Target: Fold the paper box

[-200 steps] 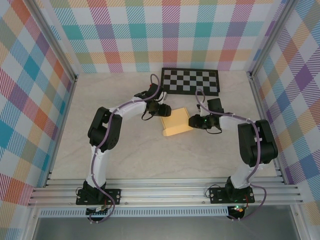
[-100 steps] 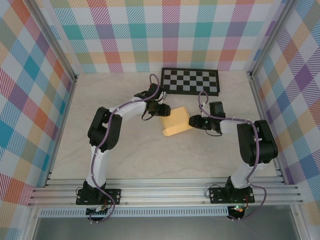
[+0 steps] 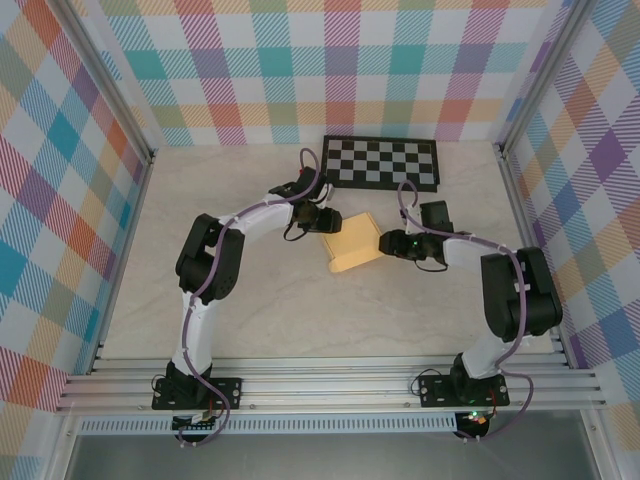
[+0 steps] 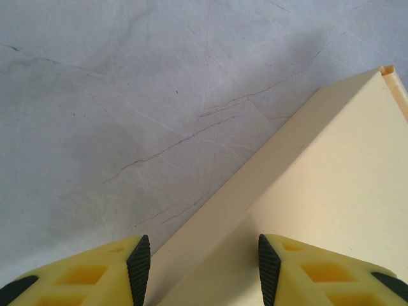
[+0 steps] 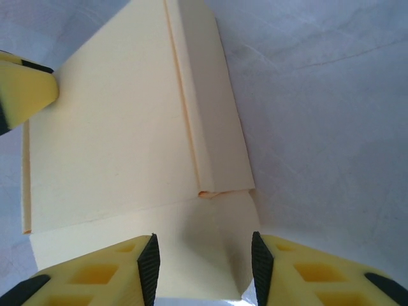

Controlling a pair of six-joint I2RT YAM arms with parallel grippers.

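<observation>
Right gripper (image 5: 203, 258) has just opened, freeing the thin yellow-orange card paper box (image 5: 115, 140); left gripper (image 4: 203, 261), open, straddles its edge; fold apparently holds.

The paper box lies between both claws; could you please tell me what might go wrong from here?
The right claw stands open around the paper box's end flap, so that flap may unfold. The left claw, open astride the opposite edge, could shove the light box instead of creasing it.
</observation>
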